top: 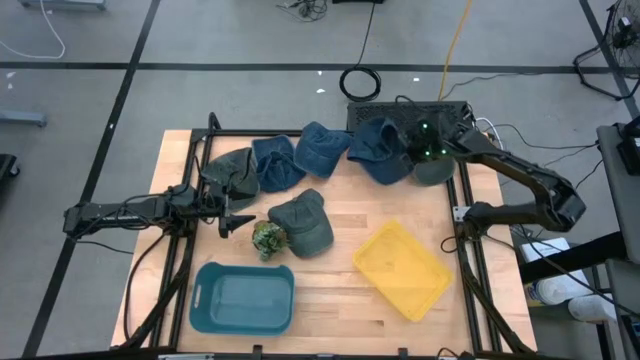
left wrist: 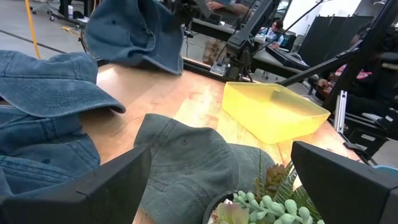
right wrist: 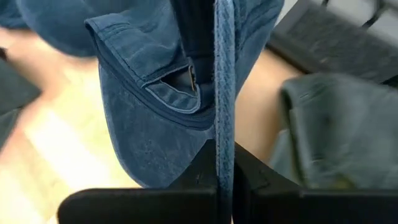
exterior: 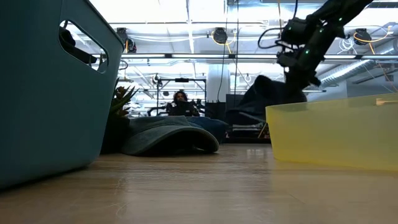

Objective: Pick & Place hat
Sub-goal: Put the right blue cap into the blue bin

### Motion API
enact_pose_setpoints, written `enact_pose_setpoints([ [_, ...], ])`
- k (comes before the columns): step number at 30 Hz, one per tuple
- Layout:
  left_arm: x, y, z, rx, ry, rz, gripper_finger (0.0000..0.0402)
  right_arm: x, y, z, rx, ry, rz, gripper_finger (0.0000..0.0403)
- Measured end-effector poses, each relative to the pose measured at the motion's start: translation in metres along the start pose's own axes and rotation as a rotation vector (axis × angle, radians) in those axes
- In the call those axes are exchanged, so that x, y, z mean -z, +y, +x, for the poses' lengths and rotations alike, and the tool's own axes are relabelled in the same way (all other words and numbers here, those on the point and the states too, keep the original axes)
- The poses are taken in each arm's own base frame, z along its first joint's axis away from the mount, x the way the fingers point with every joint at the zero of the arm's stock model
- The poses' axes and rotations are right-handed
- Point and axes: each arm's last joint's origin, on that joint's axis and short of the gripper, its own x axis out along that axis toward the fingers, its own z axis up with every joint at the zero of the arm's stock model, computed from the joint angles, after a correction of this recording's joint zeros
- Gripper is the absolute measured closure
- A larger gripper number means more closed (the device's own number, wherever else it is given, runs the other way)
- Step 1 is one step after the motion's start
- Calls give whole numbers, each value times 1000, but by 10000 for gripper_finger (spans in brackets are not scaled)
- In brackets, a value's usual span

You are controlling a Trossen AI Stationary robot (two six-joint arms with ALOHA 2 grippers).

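a: where's the right hand (top: 428,152)?

b: at the far right of the table (top: 340,290), up off the wood. its fingers are pinched together on the edge of a blue denim hat (top: 382,148), and in the right wrist view the fabric (right wrist: 186,93) hangs straight between them. in the low view the hat (exterior: 264,93) dangles clear of the surface, above and behind the yellow tray (exterior: 336,130).

a: and the left hand (top: 232,222)?

b: well above the table's left side, fingers spread wide, holding nothing. it sits just beside the small potted succulent (top: 268,238) and the grey-green hat (top: 305,222) in the middle. both show close in front of it in the left wrist view, plant (left wrist: 261,202) and hat (left wrist: 186,162).

a: other hats?

b: a row along the far edge: a dark green one (top: 232,172), then two blue ones (top: 278,162) (top: 322,147), and another greenish one (top: 435,170) just beside the lifted hat.

a: containers?

b: a teal bin (top: 243,298) at the near left, the yellow tray (top: 403,268) at the near right, set at an angle.
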Motion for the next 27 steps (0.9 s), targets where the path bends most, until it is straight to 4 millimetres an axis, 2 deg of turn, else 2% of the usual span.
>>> enact_pose_setpoints([
  [13, 0, 0, 0, 1, 0, 0, 4, 2, 16, -44, 213, -179, -197, 403],
  [27, 0, 0, 0, 0, 0, 0, 4, -30, 38, -99, 500, -371, -492, 403],
])
